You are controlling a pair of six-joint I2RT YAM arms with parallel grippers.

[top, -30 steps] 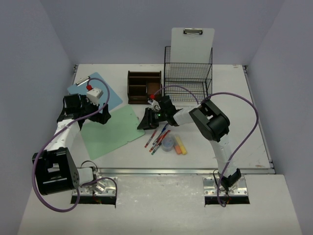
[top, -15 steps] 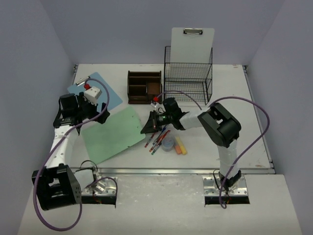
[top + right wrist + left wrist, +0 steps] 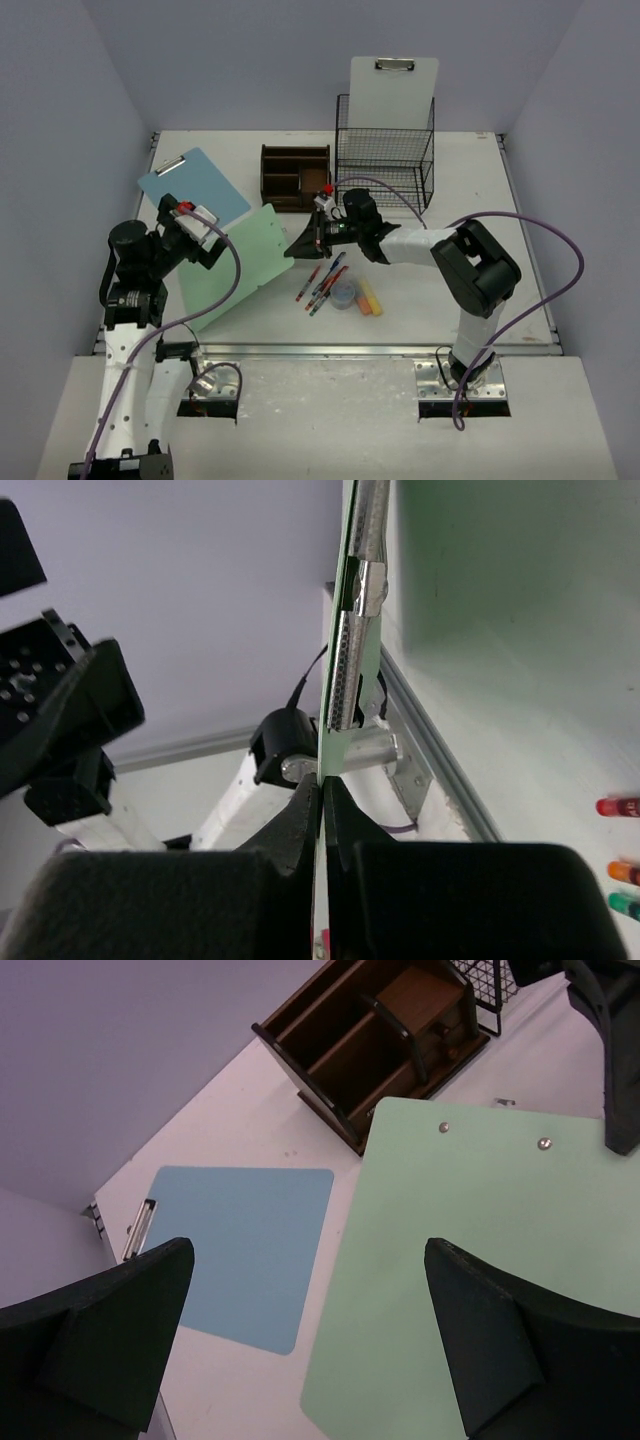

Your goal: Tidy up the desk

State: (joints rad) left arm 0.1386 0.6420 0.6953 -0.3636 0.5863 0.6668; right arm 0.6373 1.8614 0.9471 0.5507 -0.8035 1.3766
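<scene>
Desk (image 3: 500,260) carries three clipboards (image 3: 200,180); right fingers (image 3: 301,246) pinch the green one (image 3: 225,275), left fingers (image 3: 206,250) spread.

Robotics lab test cell, dressed as office workspace. White desk (image 3: 480,200) boxed in by bare lavender-grey walls (image 3: 250,60) at far, left and right edges. Metal rail (image 3: 330,350) and mounting plates (image 3: 497,386) along near edge; left arm (image 3: 130,370) and right arm (image 3: 470,300) bolted there, trailing purple cables (image 3: 545,235). Props: blue clipboard (image 3: 205,180), green clipboard (image 3: 235,268), white clipboard (image 3: 393,90), wooden organizer (image 3: 295,178), wire-mesh rack (image 3: 385,150), markers (image 3: 322,285).
</scene>
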